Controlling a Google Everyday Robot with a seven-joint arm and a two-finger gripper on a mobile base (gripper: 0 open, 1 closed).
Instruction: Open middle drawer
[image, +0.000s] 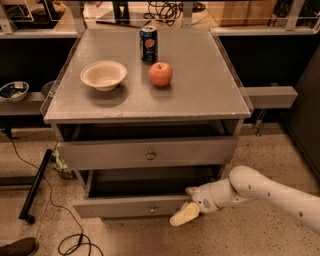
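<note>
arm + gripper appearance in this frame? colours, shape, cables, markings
Arm: smooth white rounded shell with small dark dots along it. No cables visible. Gripper: white base, pale yellow end; it sits at the right end of the lowest drawer front.

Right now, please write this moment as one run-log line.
middle drawer: pulled out | gripper: at its front, right end
</note>
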